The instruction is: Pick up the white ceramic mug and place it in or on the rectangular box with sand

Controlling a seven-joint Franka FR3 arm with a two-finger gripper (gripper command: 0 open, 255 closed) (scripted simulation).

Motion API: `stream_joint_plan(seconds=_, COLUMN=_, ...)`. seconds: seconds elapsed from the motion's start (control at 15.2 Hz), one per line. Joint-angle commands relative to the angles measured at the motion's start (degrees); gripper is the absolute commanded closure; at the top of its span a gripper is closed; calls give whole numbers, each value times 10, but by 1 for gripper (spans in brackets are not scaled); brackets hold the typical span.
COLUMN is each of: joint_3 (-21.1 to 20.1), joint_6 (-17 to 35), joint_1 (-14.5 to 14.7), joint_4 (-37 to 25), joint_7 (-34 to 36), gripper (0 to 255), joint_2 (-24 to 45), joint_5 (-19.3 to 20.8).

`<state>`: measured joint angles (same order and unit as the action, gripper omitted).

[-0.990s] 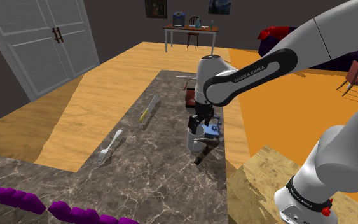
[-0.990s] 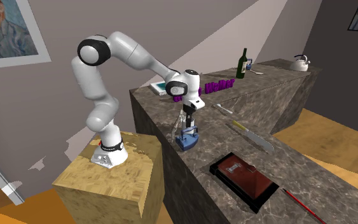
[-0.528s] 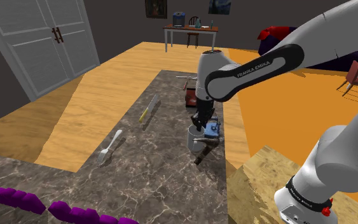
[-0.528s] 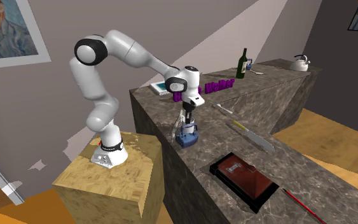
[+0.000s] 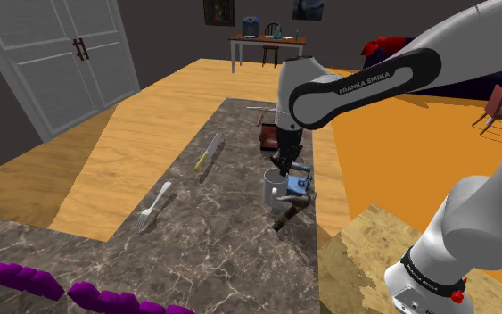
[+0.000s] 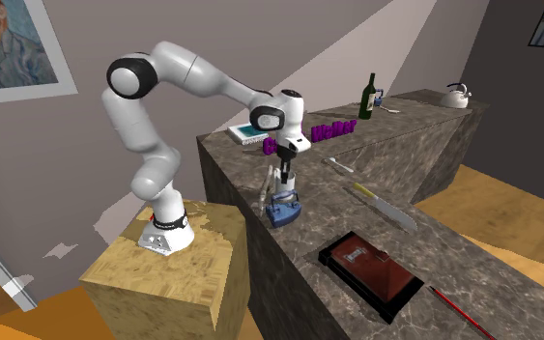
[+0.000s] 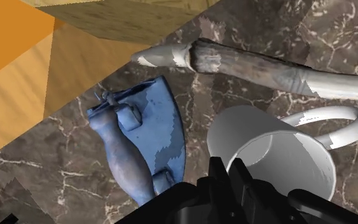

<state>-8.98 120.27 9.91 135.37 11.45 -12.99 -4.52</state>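
Dark marbled stone tops the bench (image 5: 213, 234), which runs away from the stand across an orange wood floor toward white double doors. Over the last second the arm has risen, and the claw (image 5: 283, 169) has come up with it. The white mug (image 5: 275, 189) sits a little higher in the shoulder view than before, so I judge it is just leaving the stone. In the wrist view the claw (image 7: 228, 173) pinches the mug's (image 7: 266, 153) near wall, one finger inside the rim and one outside. That suggests the grasp is done and the carry can start.

A blue iron-shaped object (image 7: 139, 137) lies just beside the mug, and a grey-handled brush (image 7: 234, 67) lies just beyond it. Both are close enough to be clipped if the lift stays low. The rectangular box (image 6: 399, 297), dark-rimmed with a reddish fill, waits farther along the bench toward the second exterior view's right, with bare stone between. A knife (image 5: 209, 152) and a fork (image 5: 155, 207) lie well apart on the shoulder view's left.
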Motion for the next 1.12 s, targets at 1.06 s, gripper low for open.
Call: stream_joint_plan(seconds=1.06, joint_3=53, joint_6=-103, joint_1=-40, joint_4=-153, joint_7=-75, gripper=255, joint_2=54, joint_5=24)
